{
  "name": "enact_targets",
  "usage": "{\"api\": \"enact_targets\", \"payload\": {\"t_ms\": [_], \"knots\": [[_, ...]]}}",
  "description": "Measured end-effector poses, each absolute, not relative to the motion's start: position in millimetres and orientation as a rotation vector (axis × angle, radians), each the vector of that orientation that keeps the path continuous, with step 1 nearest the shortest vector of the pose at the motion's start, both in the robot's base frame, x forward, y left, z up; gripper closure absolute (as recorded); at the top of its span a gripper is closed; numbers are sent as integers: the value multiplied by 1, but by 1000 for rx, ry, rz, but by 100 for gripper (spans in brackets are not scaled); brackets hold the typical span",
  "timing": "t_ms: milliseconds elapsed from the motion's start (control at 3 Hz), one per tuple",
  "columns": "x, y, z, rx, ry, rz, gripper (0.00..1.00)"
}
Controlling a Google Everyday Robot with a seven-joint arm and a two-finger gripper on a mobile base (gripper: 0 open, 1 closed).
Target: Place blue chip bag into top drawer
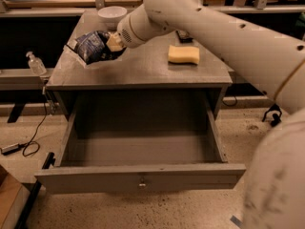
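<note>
The blue chip bag (90,46), crinkled dark-blue foil with white print, is held in my gripper (110,46) just above the left part of the cabinet top (143,67). The gripper is shut on the bag's right end. My white arm reaches in from the right across the top. The top drawer (141,152) is pulled fully open below, grey and empty inside, with a small metal knob (141,181) on its front panel.
A yellow sponge (183,54) lies on the right of the cabinet top. A white bowl (112,16) stands at the back left. A small black packet (183,35) is partly hidden behind my arm. A clear bottle (35,63) stands on a ledge at the left. Cables lie on the floor at the left.
</note>
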State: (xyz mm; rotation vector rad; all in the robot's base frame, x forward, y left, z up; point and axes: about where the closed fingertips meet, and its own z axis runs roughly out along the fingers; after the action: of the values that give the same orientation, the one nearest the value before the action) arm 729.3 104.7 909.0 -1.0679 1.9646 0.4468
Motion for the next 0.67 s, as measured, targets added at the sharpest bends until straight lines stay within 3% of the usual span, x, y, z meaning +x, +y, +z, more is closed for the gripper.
{"api": "enact_targets", "payload": {"t_ms": [667], "knots": [[614,27,904,-1184,2090,547,100]]}}
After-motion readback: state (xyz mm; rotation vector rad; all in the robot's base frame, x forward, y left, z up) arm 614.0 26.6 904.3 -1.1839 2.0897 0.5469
